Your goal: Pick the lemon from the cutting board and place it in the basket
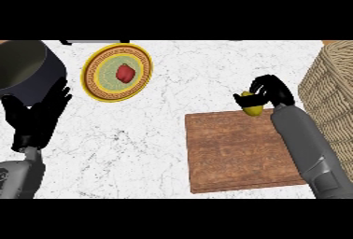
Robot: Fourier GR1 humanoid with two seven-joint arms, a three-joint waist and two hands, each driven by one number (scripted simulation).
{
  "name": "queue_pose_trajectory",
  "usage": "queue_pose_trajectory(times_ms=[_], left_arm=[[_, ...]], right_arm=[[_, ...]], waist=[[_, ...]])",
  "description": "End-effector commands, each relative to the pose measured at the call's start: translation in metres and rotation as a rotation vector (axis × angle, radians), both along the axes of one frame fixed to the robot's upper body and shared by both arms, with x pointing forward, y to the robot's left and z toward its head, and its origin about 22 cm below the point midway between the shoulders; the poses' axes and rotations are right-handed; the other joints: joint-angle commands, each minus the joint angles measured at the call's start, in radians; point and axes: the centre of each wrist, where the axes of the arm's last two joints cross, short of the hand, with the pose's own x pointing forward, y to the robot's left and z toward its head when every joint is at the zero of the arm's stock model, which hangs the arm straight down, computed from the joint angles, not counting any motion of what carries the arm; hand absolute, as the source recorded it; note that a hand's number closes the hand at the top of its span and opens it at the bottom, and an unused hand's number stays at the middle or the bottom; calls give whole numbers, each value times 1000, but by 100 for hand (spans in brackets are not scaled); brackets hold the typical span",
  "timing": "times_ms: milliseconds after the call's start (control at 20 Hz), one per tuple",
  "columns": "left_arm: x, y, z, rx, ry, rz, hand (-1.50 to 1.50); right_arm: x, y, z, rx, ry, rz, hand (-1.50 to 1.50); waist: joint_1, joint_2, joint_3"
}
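Item: small yellow lemon (251,105), clasped in our black right hand (270,91) curled round it above the brown wooden cutting board (241,154); carry step under way, we judge, next a rightward move to the woven straw basket (334,93); our left hand (34,116) rests open at the view's left.

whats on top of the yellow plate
One small red item, sitting near the middle of the yellow plate; what kind of food it is cannot be told. Nothing else shows on the plate. The patch of plate directly under the item is covered.
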Motion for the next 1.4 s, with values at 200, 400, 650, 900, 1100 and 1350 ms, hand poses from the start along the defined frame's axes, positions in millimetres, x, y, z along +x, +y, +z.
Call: queue_pose_trajectory(times_ms=[200,400,650,900,1100,1350], left_arm=[[8,-15,9,-5,-10,-78,0],[10,-19,3,-6,0,-80,0],[15,-16,10,1,-5,-47,0],[7,-2,-4,9,13,-40,0],[11,-9,3,8,-2,-45,0],[16,-12,10,-14,-15,-60,0]], right_arm=[[36,105,69,204,-374,-556,150],[50,142,114,108,-606,-626,150],[65,156,152,25,-647,-750,150],[79,139,212,-103,-629,-881,150],[81,143,229,-177,-618,-942,150],[85,102,264,-228,-659,-1022,150]], waist=[[73,6,5],[70,6,1],[51,1,1],[39,4,2],[47,7,4],[47,12,5]])
